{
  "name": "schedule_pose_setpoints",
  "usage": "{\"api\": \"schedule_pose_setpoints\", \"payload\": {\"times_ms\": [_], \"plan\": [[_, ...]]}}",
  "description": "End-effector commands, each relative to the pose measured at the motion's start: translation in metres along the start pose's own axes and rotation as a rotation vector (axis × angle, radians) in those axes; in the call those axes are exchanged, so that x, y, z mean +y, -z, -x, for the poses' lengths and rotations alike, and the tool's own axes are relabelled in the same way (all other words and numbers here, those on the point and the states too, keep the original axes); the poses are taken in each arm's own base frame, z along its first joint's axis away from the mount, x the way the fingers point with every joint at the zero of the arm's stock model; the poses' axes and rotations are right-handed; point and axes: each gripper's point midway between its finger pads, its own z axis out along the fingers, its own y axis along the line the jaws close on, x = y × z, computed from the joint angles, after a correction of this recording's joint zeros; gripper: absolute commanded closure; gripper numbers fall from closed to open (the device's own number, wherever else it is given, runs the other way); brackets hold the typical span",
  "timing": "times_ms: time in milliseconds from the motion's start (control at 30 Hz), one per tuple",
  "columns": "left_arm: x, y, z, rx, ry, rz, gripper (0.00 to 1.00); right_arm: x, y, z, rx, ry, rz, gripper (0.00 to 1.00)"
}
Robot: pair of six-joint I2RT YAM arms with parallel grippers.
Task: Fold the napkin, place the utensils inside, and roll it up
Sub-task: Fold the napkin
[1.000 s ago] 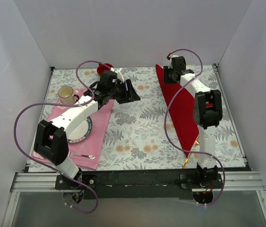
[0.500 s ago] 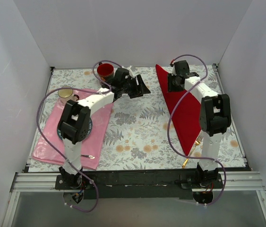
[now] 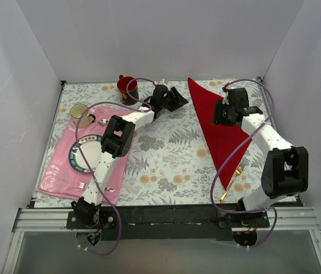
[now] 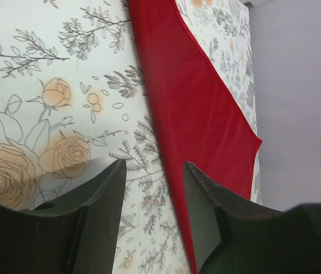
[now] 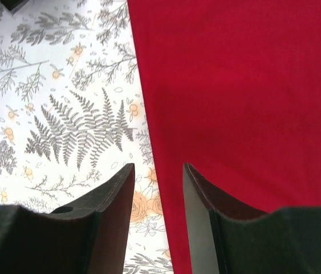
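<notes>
The napkin (image 3: 224, 134), folded into a triangle, lies at the right; the gold fork (image 3: 235, 176) beside its near tip is not yet inside, nothing is rolled, and the left gripper (image 4: 154, 163) and the right gripper (image 5: 158, 166) are both spread and empty.

Table (image 3: 171, 154): flat top, covered in a pale print of ferns and orange flowers. Items lying directly on it are as follows. Red napkin (image 3: 220, 128), folded into a long triangle, lies flat on the right half with its narrow point toward the near edge. Gold fork (image 3: 232, 180) lies just beside that point; contact with the cloth is not clear. Pink placemat (image 3: 63, 177) covers the left side. Red cup (image 3: 128, 87) stands upright at the far edge. Beige mug (image 3: 80, 111) stands at the placemat's far corner, possibly on the mat rather than the table.
</notes>
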Motion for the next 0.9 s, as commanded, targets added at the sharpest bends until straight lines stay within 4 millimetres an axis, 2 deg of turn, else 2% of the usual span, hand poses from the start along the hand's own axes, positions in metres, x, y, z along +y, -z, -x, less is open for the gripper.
{"api": "schedule_pose_setpoints", "payload": {"times_ms": [0, 100, 133, 200, 233, 300, 567, 700, 867], "plan": [[-0.033, -0.011, 0.029, -0.153, 0.020, -0.081, 0.56, 0.010, 0.007, 0.004, -0.053, -0.001, 0.051, 0.54], [-0.034, -0.023, 0.034, -0.211, 0.016, -0.059, 0.57, 0.007, 0.008, 0.000, -0.056, 0.009, 0.040, 0.54], [-0.024, -0.032, 0.025, -0.208, 0.020, -0.041, 0.57, 0.006, 0.008, 0.000, -0.058, 0.013, 0.038, 0.53], [-0.030, -0.036, 0.029, -0.246, 0.028, -0.045, 0.57, 0.004, 0.007, -0.002, -0.061, 0.015, 0.036, 0.54], [-0.025, -0.041, 0.020, -0.242, 0.034, -0.032, 0.57, 0.003, 0.007, -0.002, -0.059, 0.015, 0.031, 0.54], [-0.019, -0.044, 0.021, -0.280, 0.051, 0.004, 0.58, 0.001, 0.004, -0.003, -0.054, 0.013, 0.027, 0.54], [0.007, -0.055, -0.002, -0.285, 0.162, 0.089, 0.65, 0.002, 0.009, 0.000, -0.065, 0.015, 0.047, 0.54], [0.008, -0.055, -0.013, -0.283, 0.185, 0.126, 0.66, 0.001, 0.012, 0.002, -0.073, 0.014, 0.044, 0.54], [0.020, -0.056, -0.019, -0.286, 0.223, 0.171, 0.67, -0.001, 0.015, 0.001, -0.079, 0.011, 0.049, 0.54]]}}
